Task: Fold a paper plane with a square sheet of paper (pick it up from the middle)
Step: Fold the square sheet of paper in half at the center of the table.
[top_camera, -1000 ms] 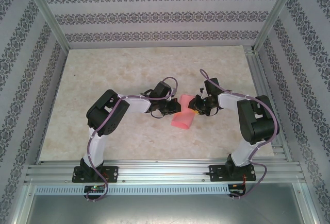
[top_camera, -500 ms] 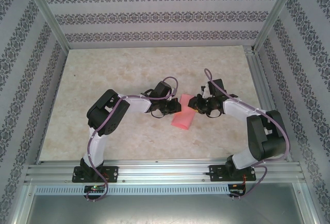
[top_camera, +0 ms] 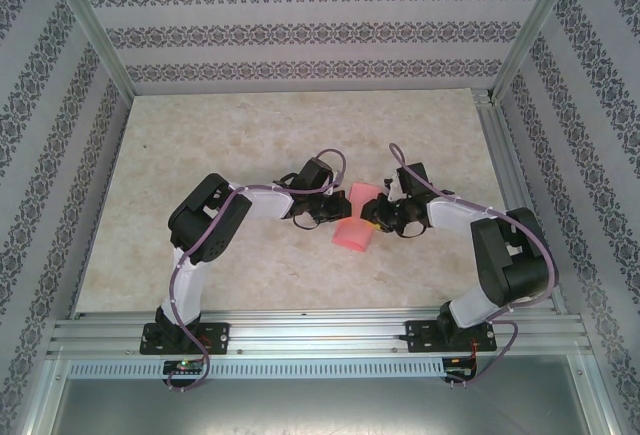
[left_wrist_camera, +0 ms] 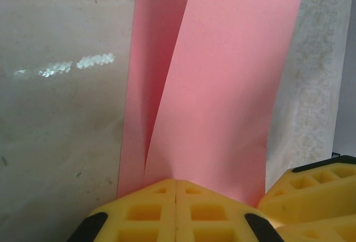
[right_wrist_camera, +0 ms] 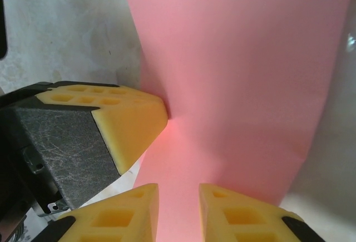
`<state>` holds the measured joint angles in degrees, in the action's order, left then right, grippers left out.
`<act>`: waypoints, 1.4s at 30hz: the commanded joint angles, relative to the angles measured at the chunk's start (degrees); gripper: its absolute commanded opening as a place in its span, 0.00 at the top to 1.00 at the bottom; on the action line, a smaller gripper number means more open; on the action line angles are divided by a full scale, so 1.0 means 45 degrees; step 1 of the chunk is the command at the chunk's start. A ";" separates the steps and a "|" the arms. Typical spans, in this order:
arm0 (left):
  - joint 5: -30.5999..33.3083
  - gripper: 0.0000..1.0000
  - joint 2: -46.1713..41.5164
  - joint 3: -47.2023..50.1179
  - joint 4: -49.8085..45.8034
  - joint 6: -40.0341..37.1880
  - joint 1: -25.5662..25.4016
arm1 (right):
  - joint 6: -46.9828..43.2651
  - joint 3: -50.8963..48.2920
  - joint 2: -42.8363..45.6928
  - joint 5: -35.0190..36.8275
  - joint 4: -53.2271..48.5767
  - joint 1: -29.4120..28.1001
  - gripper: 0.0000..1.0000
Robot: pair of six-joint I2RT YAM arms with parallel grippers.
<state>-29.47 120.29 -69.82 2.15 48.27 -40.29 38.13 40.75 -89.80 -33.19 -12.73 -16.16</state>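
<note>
We find the square sheet of paper [top_camera: 354,225] at the middle of the table [top_camera: 250,135], doubled over in a loose curl between the two arms. The left gripper [left_wrist_camera: 176,197] is clamped tight on its edge. The right gripper [right_wrist_camera: 179,203] has its fingers parted, with paper in the gap; we cannot confirm contact.

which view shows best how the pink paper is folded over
Left wrist: the pink sheet of paper extends from the shut left fingers, bent over into two layers with a gap between. Right wrist shows one flat pink face. Top external shows it as a small pink patch.
</note>
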 commanded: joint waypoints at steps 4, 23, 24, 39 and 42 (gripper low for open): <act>0.0378 0.92 0.0032 -0.0205 -0.0434 -0.0469 -0.0128 | 0.0243 0.0021 -0.0689 0.0031 0.0607 -0.0190 0.74; 0.0087 0.91 -0.0116 -0.0631 -0.0664 -0.0660 -0.0128 | 0.0327 -0.0359 0.0752 0.0078 0.0644 -0.0114 0.64; 0.0032 0.91 -0.0185 -0.0661 -0.0668 -0.0658 -0.0140 | 0.0140 -0.0243 0.1039 0.0459 0.0167 -0.0078 0.64; -0.0031 0.68 -0.0855 -0.0857 -0.0892 -0.0915 -0.0091 | -0.0183 0.0205 0.1031 0.2124 -0.0914 0.0325 0.47; 0.0041 0.68 -0.0877 -0.0927 -0.1014 -0.1018 -0.0089 | -0.0174 0.0388 0.0676 0.1756 -0.0666 0.0299 0.52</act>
<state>-29.52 119.07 -72.60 -1.26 45.41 -40.27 37.58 40.42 -85.47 -23.66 -18.26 -14.85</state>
